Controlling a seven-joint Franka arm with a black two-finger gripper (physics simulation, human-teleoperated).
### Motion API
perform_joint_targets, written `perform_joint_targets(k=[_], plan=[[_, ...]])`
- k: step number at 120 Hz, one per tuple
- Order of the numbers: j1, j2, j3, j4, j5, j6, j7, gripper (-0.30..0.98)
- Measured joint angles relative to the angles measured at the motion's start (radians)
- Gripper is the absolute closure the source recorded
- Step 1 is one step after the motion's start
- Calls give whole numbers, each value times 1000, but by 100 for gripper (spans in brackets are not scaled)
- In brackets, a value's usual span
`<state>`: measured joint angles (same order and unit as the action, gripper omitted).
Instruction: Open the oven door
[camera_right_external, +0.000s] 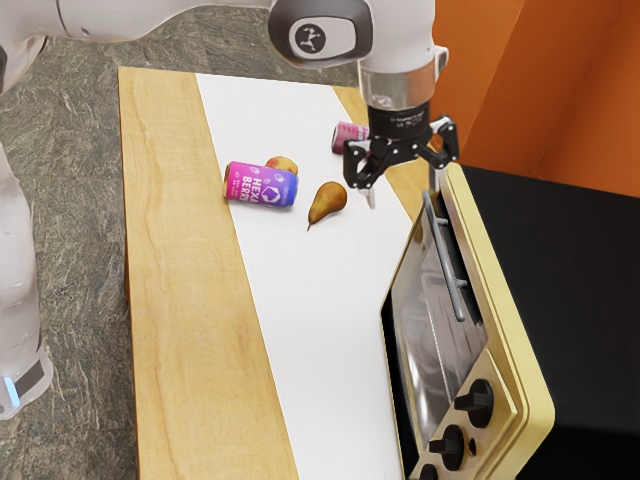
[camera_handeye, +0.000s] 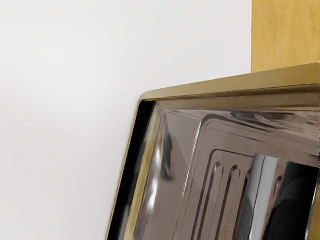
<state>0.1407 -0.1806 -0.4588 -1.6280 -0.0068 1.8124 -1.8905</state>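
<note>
My gripper (camera_right_external: 403, 188) is open beside the far end of the oven. One finger hangs over the white strip; the other is close to the far upper corner of the oven, near the handle's end. Whether it touches anything, I cannot tell. The oven's grey bar handle (camera_right_external: 446, 260) runs along the upper part of the glass door (camera_right_external: 418, 310), which looks shut. In the wrist view the handle (camera_handeye: 263, 192) crosses in front of the door glass (camera_handeye: 187, 150), with ribbed shapes visible behind it.
A brown pear (camera_right_external: 327, 202), a purple can (camera_right_external: 261, 185), a red-yellow fruit (camera_right_external: 283, 165) and a pink can (camera_right_external: 349, 138) lie on the table (camera_right_external: 190, 330). Black knobs (camera_right_external: 475, 401) stick out at the oven's near end. Orange wall panels (camera_right_external: 580, 110) rise behind.
</note>
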Motion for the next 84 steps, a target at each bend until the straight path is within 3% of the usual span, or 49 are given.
perform_joint_targets(k=[84], plan=[[18,48,9,-15,-15,44,74,0]])
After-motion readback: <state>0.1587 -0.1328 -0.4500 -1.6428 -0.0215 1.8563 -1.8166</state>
